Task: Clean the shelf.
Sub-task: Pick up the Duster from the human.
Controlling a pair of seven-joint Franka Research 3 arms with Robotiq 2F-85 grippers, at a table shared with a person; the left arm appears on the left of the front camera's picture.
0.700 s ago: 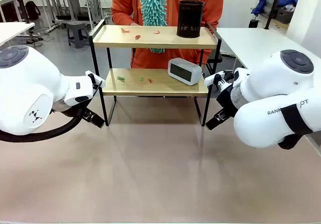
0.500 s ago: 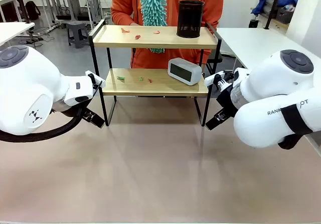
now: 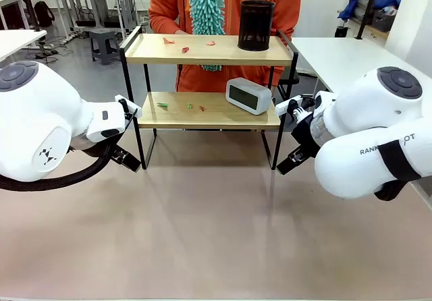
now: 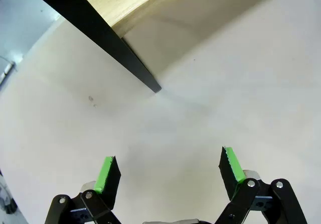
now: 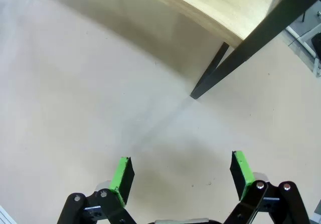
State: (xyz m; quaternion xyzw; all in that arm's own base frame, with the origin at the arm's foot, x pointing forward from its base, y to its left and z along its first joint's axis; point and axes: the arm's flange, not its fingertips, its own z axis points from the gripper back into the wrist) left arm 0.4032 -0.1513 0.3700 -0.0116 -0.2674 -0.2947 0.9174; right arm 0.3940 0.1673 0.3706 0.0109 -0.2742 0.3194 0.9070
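Note:
The shelf (image 3: 202, 50) stands at the table's far side, two light wooden boards in a black frame. Small red scraps (image 3: 184, 49) lie on its top board beside a black mesh cup (image 3: 256, 25). Green and red scraps (image 3: 163, 104) and a grey clock (image 3: 248, 95) rest on the lower board. Behind it a person in orange holds a teal duster (image 3: 206, 9). My left gripper (image 4: 169, 170) hangs open over bare table near a shelf leg (image 4: 135, 67). My right gripper (image 5: 183, 174) is open too, just short of another shelf leg (image 5: 208, 79).
The pale table (image 3: 216, 233) stretches wide in front of the shelf. My two bulky white arms (image 3: 47, 129) flank the shelf at left and right (image 3: 378, 135). Other white tables (image 3: 337, 55) and stools stand farther off.

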